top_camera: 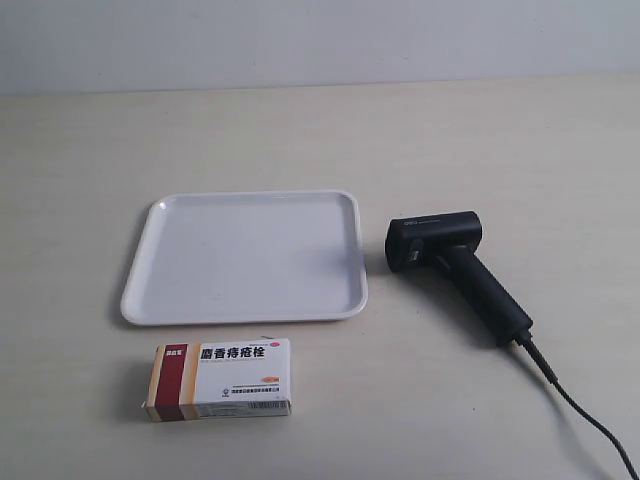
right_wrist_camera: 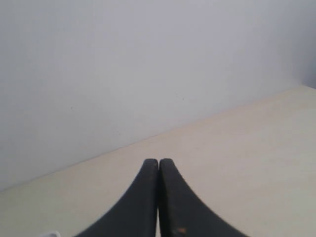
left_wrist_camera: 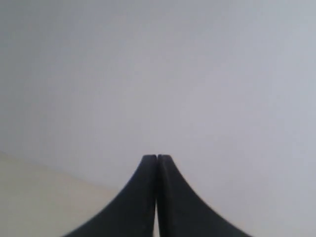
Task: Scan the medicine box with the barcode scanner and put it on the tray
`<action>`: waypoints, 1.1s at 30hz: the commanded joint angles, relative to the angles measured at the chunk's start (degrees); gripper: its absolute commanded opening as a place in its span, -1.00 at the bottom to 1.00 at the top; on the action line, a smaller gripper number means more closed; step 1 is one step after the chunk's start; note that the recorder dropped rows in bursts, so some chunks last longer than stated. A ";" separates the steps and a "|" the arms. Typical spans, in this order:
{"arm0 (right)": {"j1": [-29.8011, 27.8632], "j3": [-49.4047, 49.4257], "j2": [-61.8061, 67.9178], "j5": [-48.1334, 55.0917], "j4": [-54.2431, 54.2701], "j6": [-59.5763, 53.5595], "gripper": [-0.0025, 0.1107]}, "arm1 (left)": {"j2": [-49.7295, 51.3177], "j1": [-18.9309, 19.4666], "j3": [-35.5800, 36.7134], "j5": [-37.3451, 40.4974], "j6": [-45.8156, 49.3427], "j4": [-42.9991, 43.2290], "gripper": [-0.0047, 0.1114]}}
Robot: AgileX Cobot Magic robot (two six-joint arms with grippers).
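Beige tabletop [top_camera: 520, 130]: medicine box [top_camera: 220, 379] at 6 o'clock of tray [top_camera: 245, 257]; barcode scanner [top_camera: 458, 270] at 3 o'clock. Left gripper [left_wrist_camera: 157, 158] and right gripper [right_wrist_camera: 158, 161] fully closed, empty.

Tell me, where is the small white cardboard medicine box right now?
In the exterior view, the medicine box lies flat on the table, just below the white plastic tray, apart from it.
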 commanded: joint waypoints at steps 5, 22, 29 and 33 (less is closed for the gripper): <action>0.16 0.29 -0.37 -4.79 0.02 2.15 -0.95 | -0.26 0.22 0.00 -20.63 1.03 0.94 -0.92; 0.16 0.29 5.51 -5.73 -0.53 0.30 -0.96 | 65.76 0.20 -12.59 -37.61 -29.05 74.92 -0.92; 0.16 0.29 5.77 -5.89 -0.43 0.30 -0.96 | 81.98 -11.12 -14.85 -42.20 -14.19 78.01 -0.92; 0.16 0.29 5.77 -6.00 -0.43 0.30 -0.96 | 85.56 -18.73 -14.85 -41.75 -8.08 72.74 -0.91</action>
